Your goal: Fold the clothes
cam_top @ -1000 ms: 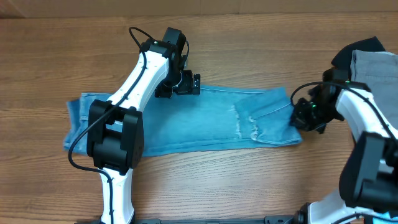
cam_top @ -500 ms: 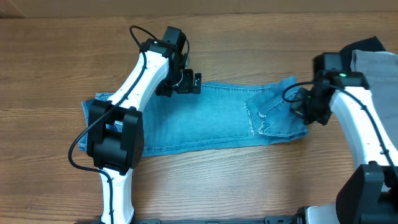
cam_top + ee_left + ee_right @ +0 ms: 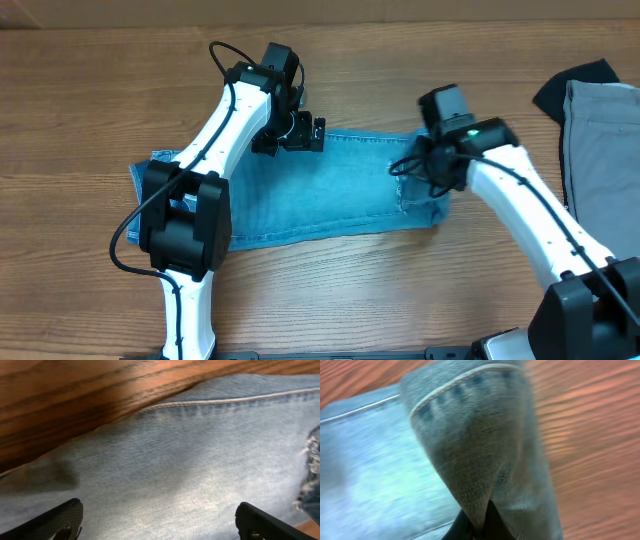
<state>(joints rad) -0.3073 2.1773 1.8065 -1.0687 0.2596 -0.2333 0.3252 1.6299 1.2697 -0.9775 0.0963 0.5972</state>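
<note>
The light blue jeans (image 3: 300,195) lie flat across the wooden table, their right end folded back over the rest. My right gripper (image 3: 425,165) is shut on that lifted end; the right wrist view shows a pinched fold of denim (image 3: 480,450) with a stitched hem rising from the jaws. My left gripper (image 3: 305,133) is open, its fingers spread just over the top edge of the jeans; the left wrist view shows denim (image 3: 175,470) between the two fingertips and a seam near the table edge of the cloth.
Plain grey trousers (image 3: 600,140) lie at the right edge of the table on a black garment (image 3: 570,85). The wooden table (image 3: 400,60) surrounds the jeans on all sides.
My right gripper has moved left with the jeans' right end, folding it over the rest; the cloth's right edge now sits much further left. The left gripper has stayed in place.
</note>
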